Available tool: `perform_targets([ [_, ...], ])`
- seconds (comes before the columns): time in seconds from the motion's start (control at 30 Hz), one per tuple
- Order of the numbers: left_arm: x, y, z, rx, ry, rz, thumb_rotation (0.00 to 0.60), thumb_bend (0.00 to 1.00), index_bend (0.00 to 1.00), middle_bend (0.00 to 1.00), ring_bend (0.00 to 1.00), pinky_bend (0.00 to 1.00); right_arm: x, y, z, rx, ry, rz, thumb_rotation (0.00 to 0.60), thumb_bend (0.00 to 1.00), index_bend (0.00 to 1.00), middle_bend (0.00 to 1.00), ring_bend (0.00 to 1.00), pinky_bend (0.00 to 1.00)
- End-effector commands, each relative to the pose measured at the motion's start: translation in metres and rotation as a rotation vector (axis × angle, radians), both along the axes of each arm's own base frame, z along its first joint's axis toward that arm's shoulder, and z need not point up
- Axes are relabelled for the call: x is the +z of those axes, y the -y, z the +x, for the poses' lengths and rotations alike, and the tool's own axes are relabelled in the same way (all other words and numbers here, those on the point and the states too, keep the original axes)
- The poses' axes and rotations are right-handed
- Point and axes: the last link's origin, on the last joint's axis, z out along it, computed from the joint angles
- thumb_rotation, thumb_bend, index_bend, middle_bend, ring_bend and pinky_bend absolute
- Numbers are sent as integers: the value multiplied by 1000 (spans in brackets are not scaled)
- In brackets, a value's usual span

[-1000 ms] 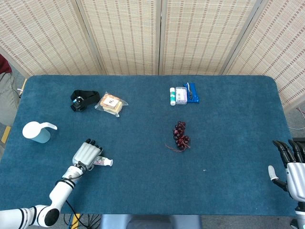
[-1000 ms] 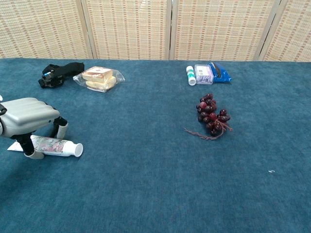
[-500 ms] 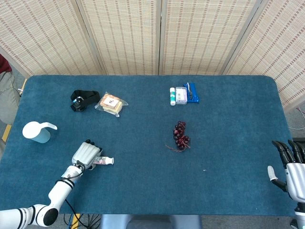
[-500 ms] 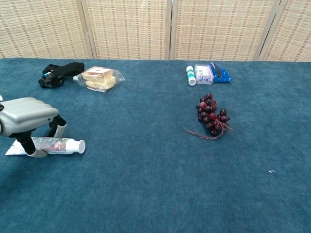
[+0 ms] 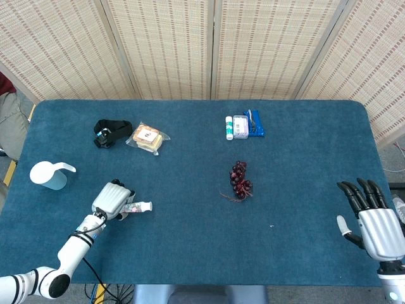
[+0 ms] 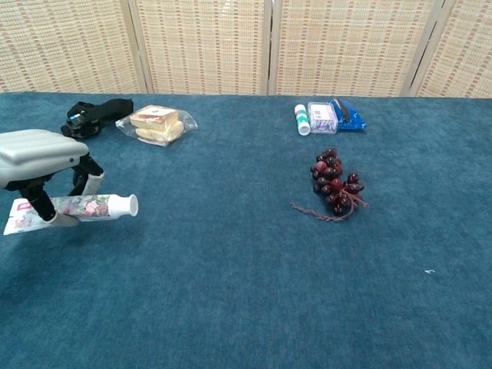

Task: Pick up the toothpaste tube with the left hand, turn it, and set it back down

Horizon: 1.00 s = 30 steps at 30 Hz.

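At the chest view's left edge, the left hand (image 6: 34, 154) pinches the toothpaste tube (image 6: 73, 209), apparently lifted off the blue table (image 6: 246, 292). At lower right of the head view, the right hand (image 5: 373, 218) holds its fingers spread.

From my station, the blue felt-covered table (image 5: 190, 253) offers a wide bare strip along its near edge and across the middle right. I note obstacles as follows: a white and light-blue jug near the left edge; a black strap bundle (image 5: 111, 132) touching or just beside a clear bag of bread (image 5: 147, 137) at far left; a dark red grape bunch (image 5: 240, 181) at centre; a small cluster of a white tube, a clear box and a blue packet (image 5: 243, 126) towards the far edge. Woven screens (image 5: 215, 47) close off the far side.
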Motion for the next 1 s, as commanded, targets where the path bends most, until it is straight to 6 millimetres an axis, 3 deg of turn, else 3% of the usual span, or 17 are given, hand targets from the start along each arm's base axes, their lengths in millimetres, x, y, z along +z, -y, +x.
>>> perform_targets([
  [0.03, 9, -3, 15, -30, 12, 4, 600, 279, 562, 625, 392, 236, -5, 10, 16, 65, -22, 44, 600, 351, 151, 190, 0, 0],
  [0.17, 14, -3, 27, -46, 28, -6, 600, 283, 561, 625, 392, 236, -9, 18, 29, 113, -32, 77, 600, 353, 151, 190, 0, 0],
  [0.27, 24, -6, 53, -80, 61, -26, 600, 284, 561, 625, 393, 235, -23, 32, 60, 226, -40, 161, 600, 386, 151, 190, 0, 0],
  [0.5, 31, -9, 84, -85, 108, -63, 600, 288, 564, 629, 393, 236, -49, 51, 99, 342, -53, 273, 600, 507, 151, 189, 0, 0],
  [0.8, 34, -17, 107, -48, 162, -107, 600, 300, 573, 639, 403, 235, -80, 74, 138, 430, -62, 318, 600, 601, 219, 55, 0, 0],
  [1.0, 37, -25, 117, -6, 198, -114, 600, 310, 574, 640, 403, 236, -100, 85, 158, 451, -62, 354, 600, 612, 229, 0, 0, 0],
])
